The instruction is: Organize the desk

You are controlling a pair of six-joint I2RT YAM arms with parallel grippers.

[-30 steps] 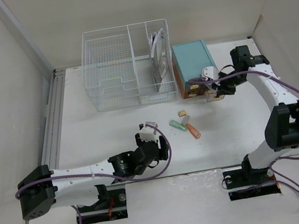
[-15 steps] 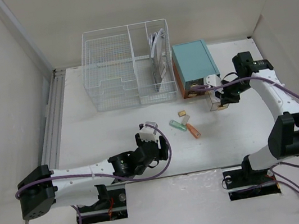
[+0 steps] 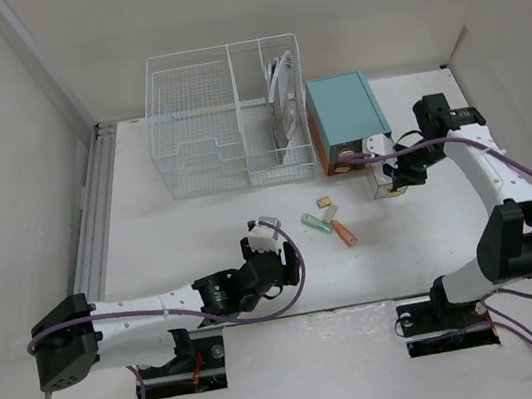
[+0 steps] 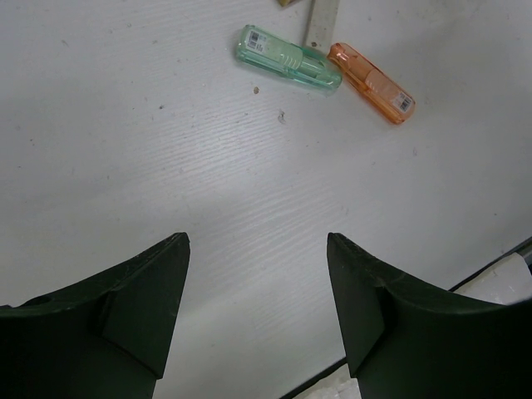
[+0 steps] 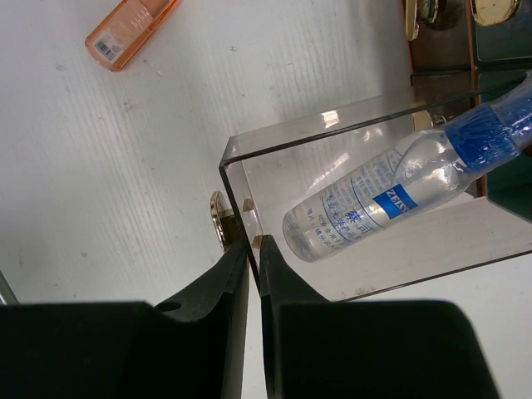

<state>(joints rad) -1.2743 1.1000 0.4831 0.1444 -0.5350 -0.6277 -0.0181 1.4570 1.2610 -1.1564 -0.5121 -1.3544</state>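
The white desk (image 3: pixel 176 239) holds a small green case (image 3: pixel 314 221), an orange case (image 3: pixel 346 236), a beige stick (image 3: pixel 330 215) and a tiny tan piece (image 3: pixel 324 202) at its middle. My right gripper (image 3: pixel 391 176) is shut on the front wall of a clear drawer (image 5: pixel 332 125), pulled out of the teal drawer box (image 3: pixel 344 116). A clear spray bottle (image 5: pixel 391 204) with a blue cap lies in the drawer. My left gripper (image 4: pixel 258 241) is open and empty, low over bare desk, short of the green case (image 4: pixel 287 58) and orange case (image 4: pixel 371 81).
A white wire basket (image 3: pixel 222 115) with papers in its right compartment stands at the back, left of the teal box. A ribbed metal rail (image 3: pixel 96 211) runs along the desk's left edge. White walls close in on both sides.
My right gripper has moved toward the near right with the clear drawer, drawing it out of the teal box. The left arm has not moved.
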